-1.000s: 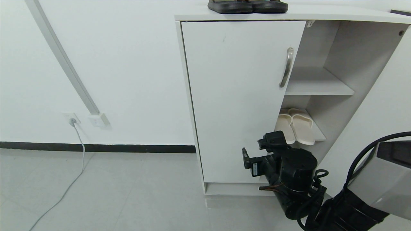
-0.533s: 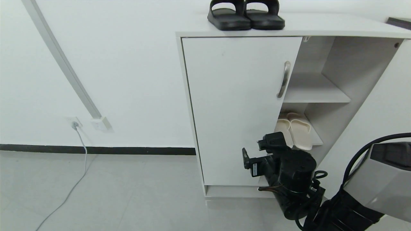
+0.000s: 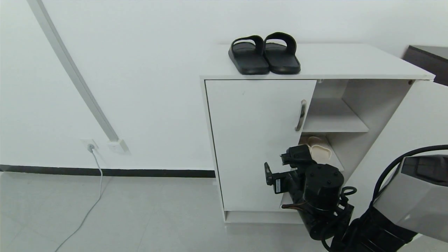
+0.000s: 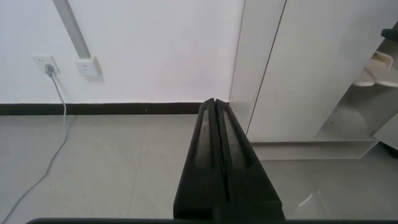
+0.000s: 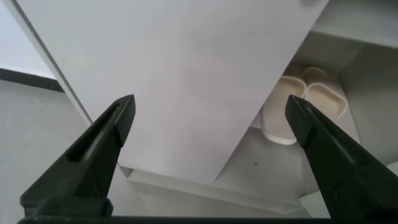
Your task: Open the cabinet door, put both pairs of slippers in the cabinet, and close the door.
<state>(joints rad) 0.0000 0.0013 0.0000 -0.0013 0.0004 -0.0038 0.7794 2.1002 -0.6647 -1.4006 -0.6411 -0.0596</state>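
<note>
A pair of black slippers (image 3: 264, 56) stands on top of the white cabinet (image 3: 350, 61). Its left door (image 3: 255, 140) is closed, with a metal handle (image 3: 300, 115). The right door (image 3: 406, 119) is swung open. A pair of cream slippers (image 3: 316, 147) (image 5: 301, 106) lies on the lower shelf inside. My right gripper (image 3: 281, 164) (image 5: 211, 112) is open and empty, low in front of the closed door's edge, facing the cream slippers. My left gripper (image 4: 214, 106) is shut on nothing, over the floor left of the cabinet (image 4: 298, 68).
The upper shelf (image 3: 332, 124) is bare. A wall socket with a grey cable (image 3: 90, 147) and a slanted conduit (image 3: 70, 66) are on the wall to the left. Dark furniture (image 3: 427, 59) stands at the far right. Open floor (image 3: 122, 217) lies left of the cabinet.
The whole head picture has shifted downward, so the camera has moved; the cabinet top and black slippers are now fully in view. The right gripper stays open.
</note>
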